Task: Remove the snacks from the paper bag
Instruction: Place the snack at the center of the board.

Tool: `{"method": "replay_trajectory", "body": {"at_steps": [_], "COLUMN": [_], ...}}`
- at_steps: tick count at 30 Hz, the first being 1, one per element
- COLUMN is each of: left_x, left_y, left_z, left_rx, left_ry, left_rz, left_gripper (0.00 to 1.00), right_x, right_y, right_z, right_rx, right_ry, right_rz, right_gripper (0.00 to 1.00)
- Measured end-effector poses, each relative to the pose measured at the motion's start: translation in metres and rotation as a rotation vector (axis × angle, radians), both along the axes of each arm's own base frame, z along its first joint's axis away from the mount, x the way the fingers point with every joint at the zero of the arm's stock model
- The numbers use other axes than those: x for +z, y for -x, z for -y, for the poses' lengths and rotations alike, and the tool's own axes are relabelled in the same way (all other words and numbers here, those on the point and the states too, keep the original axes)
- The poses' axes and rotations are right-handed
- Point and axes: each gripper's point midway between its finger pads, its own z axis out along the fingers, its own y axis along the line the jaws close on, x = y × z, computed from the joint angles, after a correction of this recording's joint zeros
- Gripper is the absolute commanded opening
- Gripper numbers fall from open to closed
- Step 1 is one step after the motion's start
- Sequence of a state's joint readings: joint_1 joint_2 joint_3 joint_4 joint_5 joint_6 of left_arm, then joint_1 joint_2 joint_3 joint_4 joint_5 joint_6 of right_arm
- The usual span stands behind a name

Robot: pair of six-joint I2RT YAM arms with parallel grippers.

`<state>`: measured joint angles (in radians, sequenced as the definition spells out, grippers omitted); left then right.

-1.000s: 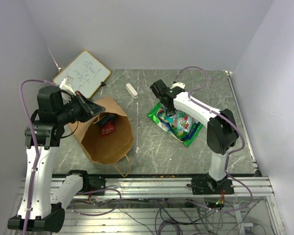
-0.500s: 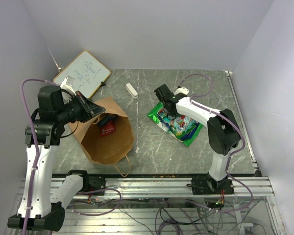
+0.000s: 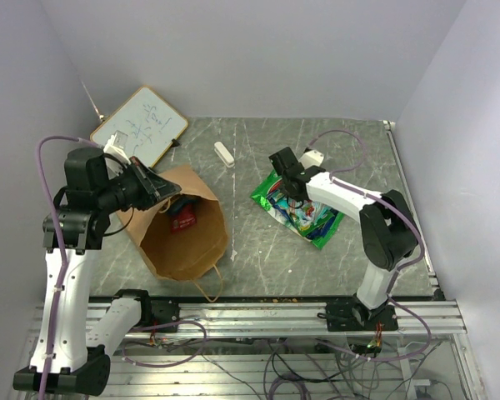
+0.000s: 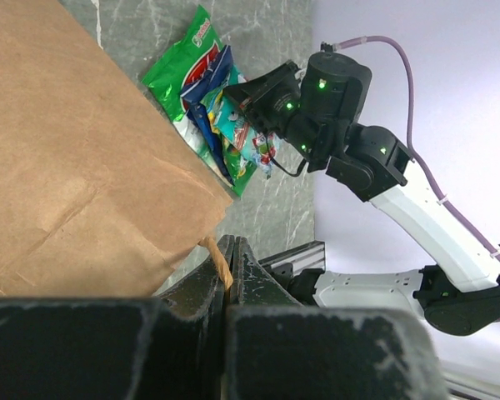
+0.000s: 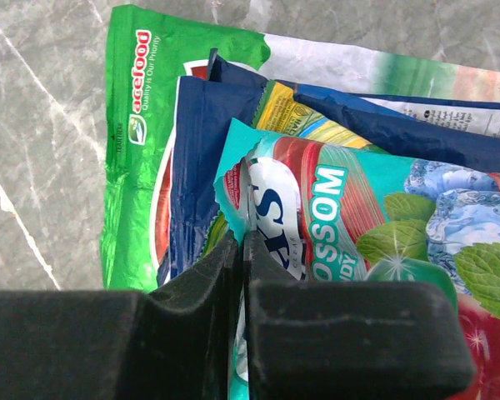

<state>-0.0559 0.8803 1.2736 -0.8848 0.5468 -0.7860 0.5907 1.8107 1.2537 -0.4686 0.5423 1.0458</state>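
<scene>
Pinches the far left rim of the paper bag [image 3: 183, 242] with the left gripper [image 3: 171, 191], closed tight on a strip of brown paper. Holds the bag on the left half of the table [image 3: 258, 250] with its mouth gaping upward and a handle loop at the near rim. Shows, inside the bag toward the far side, a tiny red packet [image 3: 182, 220] with something dark just beyond it. Poses the right gripper [image 3: 292, 188] over the far left end of the pile of snacks [image 3: 308, 215] on the right half of the table, well apart from the bag. Presses the right fingers [image 5: 192, 333] together to a thin slit at the jagged edge of a multicoloured packet [image 5: 358, 225]; cannot tell whether pinching that edge or only touching it. Stacks that packet on a blue packet [image 5: 192, 167], and the blue on a green packet [image 5: 129, 192] with a red logo. Has a white block [image 3: 224, 153] far of the bag and a whiteboard [image 3: 142, 125] at the far left corner.
</scene>
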Motion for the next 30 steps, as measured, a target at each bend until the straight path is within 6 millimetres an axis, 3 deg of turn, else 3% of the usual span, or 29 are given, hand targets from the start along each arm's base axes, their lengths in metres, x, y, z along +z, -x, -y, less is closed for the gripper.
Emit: {"method": "replay_trajectory", "body": {"at_steps": [18, 26, 30], "left_x": [0.0, -0.003, -0.003], "left_y": [0.004, 0.004, 0.004], "left_z": [0.006, 0.006, 0.006], "left_rx": [-0.03, -0.028, -0.026], "left_ry": [0.031, 0.038, 0.042], "left_rz": [0.006, 0.001, 0.001], "left_gripper": [0.07, 0.07, 0.07], "right_x": [0.016, 0.022, 0.03], "right_y": [0.0, 0.0, 0.0], "right_z": [-0.014, -0.016, -0.015], "right_rx": [0.087, 0.15, 0.192], "right_ry": [-0.067, -0.045, -0.019], "right_rz": [0.02, 0.027, 0.038], "right_gripper": [0.3, 0.51, 0.56]}}
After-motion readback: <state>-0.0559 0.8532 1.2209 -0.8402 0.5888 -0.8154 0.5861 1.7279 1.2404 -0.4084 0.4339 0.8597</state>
